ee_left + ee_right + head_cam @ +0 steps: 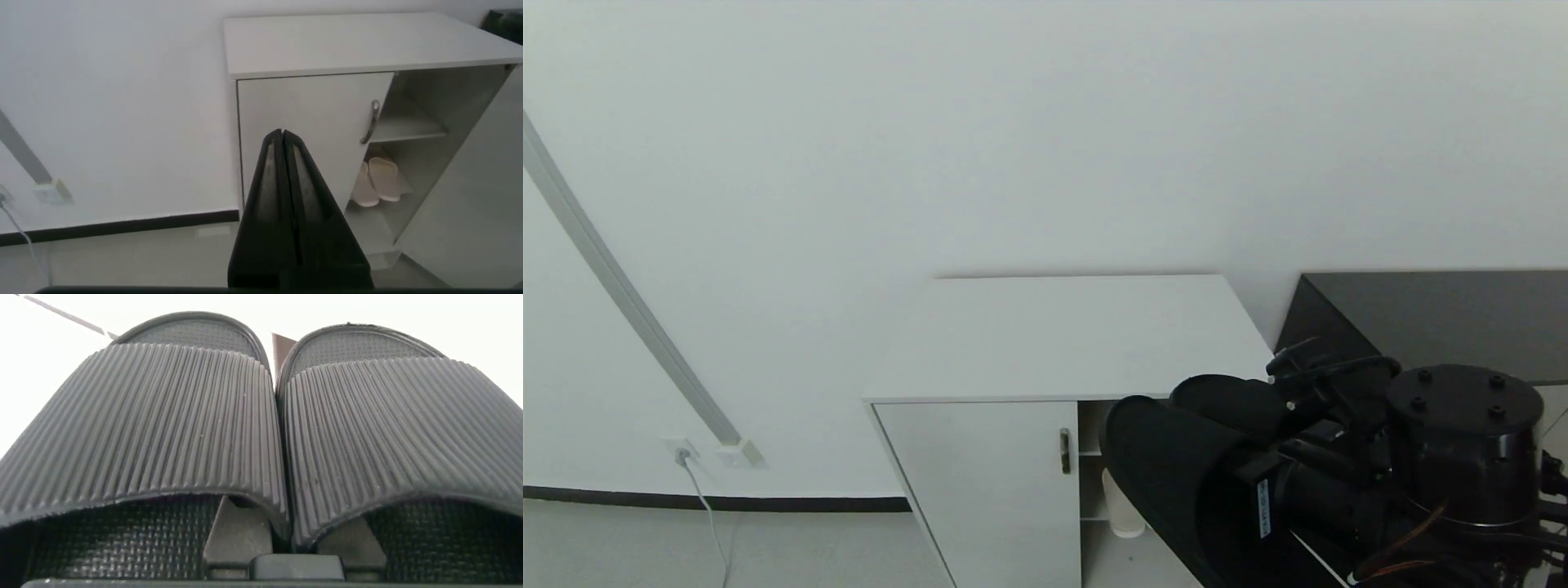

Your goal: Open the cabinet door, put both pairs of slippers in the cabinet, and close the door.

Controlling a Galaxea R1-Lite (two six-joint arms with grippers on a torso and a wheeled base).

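The white cabinet [1062,335] stands against the wall. Its left door [988,482] is closed, with a dark handle [1065,451], and its right half is open. A pair of white slippers [380,180] lies on a lower shelf inside; one of the white slippers [1125,510] shows past the black pair. My right gripper [282,539] is shut on the pair of black ribbed slippers [278,425], held side by side. The black slippers [1176,457] hang in front of the open right half. My left gripper [283,137] is shut and empty, out in front of the closed left door [315,131].
A dark grey table top [1445,314] adjoins the cabinet on the right. A wall socket with a white cable [686,457] and a slanted cable duct [621,286] are on the left wall. A pale panel [482,196], apparently the open right door, stands beside the opening.
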